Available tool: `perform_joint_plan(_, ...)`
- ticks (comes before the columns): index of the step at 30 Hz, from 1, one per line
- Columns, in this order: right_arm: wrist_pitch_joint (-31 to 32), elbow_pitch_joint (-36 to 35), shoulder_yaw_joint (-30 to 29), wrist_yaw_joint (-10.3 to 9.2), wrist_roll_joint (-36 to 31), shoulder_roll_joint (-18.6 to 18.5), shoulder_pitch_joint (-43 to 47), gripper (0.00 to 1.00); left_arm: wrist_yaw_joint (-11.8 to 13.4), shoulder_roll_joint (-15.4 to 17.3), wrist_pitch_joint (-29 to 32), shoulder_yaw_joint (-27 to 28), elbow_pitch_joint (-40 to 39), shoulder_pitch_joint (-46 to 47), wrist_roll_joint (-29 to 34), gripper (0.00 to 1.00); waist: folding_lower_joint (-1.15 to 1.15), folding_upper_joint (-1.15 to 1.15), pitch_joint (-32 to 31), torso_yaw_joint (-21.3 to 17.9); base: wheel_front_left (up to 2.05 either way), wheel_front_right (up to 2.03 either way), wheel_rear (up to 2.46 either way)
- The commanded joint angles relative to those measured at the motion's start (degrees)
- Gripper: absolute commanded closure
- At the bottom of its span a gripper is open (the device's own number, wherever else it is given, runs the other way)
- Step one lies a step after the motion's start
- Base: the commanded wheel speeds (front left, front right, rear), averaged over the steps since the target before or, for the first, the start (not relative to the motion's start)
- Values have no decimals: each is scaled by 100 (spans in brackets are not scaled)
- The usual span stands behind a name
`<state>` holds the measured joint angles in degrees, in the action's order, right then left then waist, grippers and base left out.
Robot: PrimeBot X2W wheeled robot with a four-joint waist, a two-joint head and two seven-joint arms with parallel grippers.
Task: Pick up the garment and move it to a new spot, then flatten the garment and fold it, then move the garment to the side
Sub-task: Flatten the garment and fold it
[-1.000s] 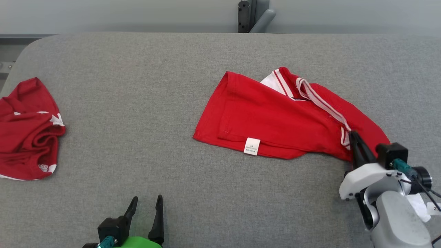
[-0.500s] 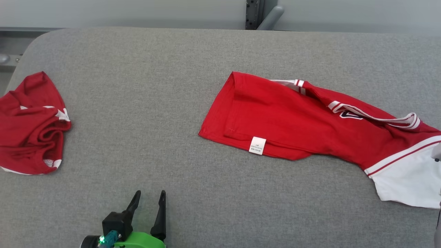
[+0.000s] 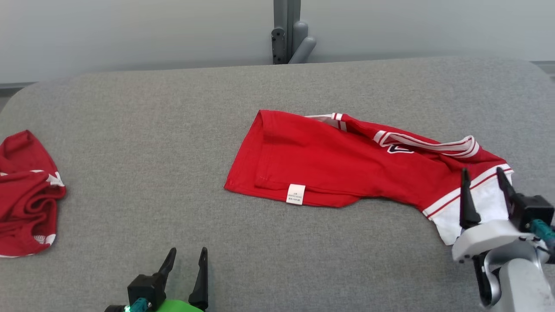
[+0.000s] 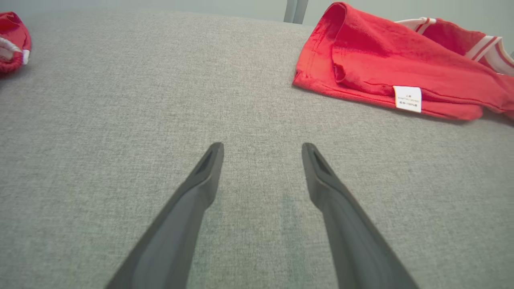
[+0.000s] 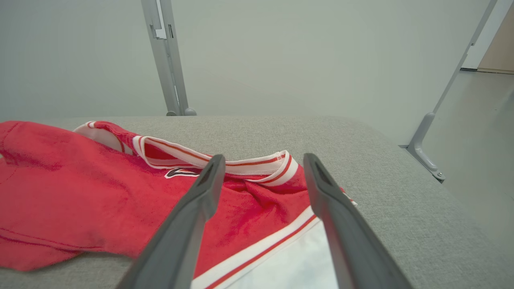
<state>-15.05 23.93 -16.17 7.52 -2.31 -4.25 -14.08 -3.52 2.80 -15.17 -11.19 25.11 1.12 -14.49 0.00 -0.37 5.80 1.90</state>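
Observation:
A red garment (image 3: 347,167) with white striped trim and a white sleeve lies stretched out on the grey table (image 3: 151,151), right of centre; a white care label shows on its near hem. It also shows in the left wrist view (image 4: 385,68) and the right wrist view (image 5: 100,188). My right gripper (image 3: 481,175) hovers open over the white sleeve end, nothing between its fingers (image 5: 192,216). My left gripper (image 3: 187,253) stands open above bare table near the front edge, well left of the garment, as seen between its fingers (image 4: 200,188).
A second red garment (image 3: 26,195) lies crumpled at the table's far left edge. A grey metal post (image 3: 286,30) stands behind the table. The table's right edge drops to the floor (image 5: 474,160) beside the right gripper.
My right gripper has let go of the garment's end after pulling it rightward, unfolding the white sleeve, and now stands open over it. The head camera has shifted. The left gripper has moved slightly.

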Motion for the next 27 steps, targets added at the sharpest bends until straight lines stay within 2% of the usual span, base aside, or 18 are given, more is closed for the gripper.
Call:
perform_joint_plan(1,-19,-161,219,-6,131,21,239,0,44,16,3,30,-18,-113,46,0,0,37,-248,-206,0,0,0)
perform_joint_plan(6,-18,-632,878,-6,508,102,1018,0,44,17,3,137,-96,-272,90,0,0,37,-548,-299,0,0,0)
perform_joint_plan(13,-19,-654,1139,-6,730,121,1343,0,-42,16,3,103,-199,-205,27,0,0,37,-543,-363,0,0,0)
perform_joint_plan(20,-18,-748,1256,-6,728,125,1029,0,-245,20,3,-222,-266,586,-66,0,0,37,15,-516,0,0,0)
perform_joint_plan(27,-18,-827,1453,-6,767,126,602,0,-363,20,4,-700,481,1841,-398,0,0,37,691,-773,0,0,0)
